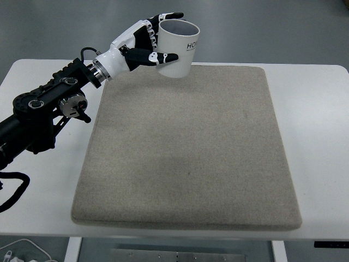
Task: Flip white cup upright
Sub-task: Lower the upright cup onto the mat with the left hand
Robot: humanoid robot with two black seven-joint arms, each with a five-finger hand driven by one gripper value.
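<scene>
Nearest the camera lies the front edge of the grey felt mat (pixel 185 158), a thick square pad that covers most of the white desk (pixel 316 136) and overhangs nothing; bare white margins show on either side. A few cables (pixel 22 248) trail at the lower left corner, below the desk's edge.

The left arm (pixel 43 109) comes in from the left edge, black at the forearm and white at the wrist, and reaches to the far left corner of the mat. There the left hand (pixel 150 41) is wrapped around the white cup (pixel 179 48): fingers curl over the far side near the rim while the thumb presses across the near wall. The cup is held clear of the mat, mouth tipped upward and toward the camera, so the grey interior shows; black lettering is partly visible on its side. This side-on grip looks chosen to leave the base free, so the cup can be set down standing. By that judgement the turn is largely made and the setting-down remains.

The mat probably serves to cushion the cup and keep it from sliding. Beyond the desk is plain grey floor (pixel 262 27). The right arm does not appear.
</scene>
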